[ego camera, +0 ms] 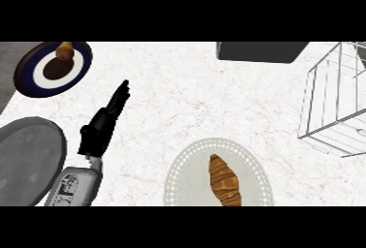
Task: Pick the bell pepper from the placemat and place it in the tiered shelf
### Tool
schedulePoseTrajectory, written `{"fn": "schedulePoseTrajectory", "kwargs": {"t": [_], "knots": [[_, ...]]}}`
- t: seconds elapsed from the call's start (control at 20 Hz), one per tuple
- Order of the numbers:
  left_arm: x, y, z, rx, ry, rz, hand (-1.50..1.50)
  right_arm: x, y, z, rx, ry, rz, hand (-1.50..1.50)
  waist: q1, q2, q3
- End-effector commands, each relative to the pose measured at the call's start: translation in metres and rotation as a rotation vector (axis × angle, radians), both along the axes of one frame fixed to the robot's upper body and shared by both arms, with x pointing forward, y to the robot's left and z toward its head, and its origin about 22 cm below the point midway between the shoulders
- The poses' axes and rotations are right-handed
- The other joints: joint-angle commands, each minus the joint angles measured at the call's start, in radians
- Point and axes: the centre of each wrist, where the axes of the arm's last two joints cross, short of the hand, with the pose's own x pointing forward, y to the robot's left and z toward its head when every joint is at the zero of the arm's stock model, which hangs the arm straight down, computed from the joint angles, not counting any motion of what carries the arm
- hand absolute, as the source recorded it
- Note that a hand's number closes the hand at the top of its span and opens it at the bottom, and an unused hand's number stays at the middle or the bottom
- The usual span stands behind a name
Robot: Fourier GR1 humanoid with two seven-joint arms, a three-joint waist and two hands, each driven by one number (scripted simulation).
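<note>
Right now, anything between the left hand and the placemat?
No. In the head view, only bare marble counter lies between the left hand and the placemat, which holds a croissant-like pastry, not a pepper.

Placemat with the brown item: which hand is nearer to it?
Left. The left hand is over the counter, left of the placemat and apart from it. The right hand is out of view.

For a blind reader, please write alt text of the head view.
A brown croissant lies on an oval placemat on the counter. The left hand stretches flat, fingers straight. A wire shelf stands at the right.
</note>
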Motion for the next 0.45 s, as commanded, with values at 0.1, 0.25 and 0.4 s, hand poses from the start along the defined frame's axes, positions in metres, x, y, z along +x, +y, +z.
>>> {"fn": "schedulePoseTrajectory", "kwargs": {"t": [0.1,0.25,0.4], "knots": [[0.002,-0.004,0.004,-0.022,-0.003,-0.023,0.0,-0.023,-0.015,0.007,-0.105,0.049,-0.038,-1.5,0.02,0.016,0.005],[0.003,-0.009,0.003,-0.017,-0.015,-0.018,0.0,-0.029,-0.019,0.005,-0.124,0.051,-0.01,-1.5,0.012,0.022,0.009],[0.003,-0.008,0.006,-0.016,-0.01,-0.027,0.0,-0.032,-0.023,-0.002,-0.109,0.058,0.002,-1.5,0.01,0.019,0.012]]}}
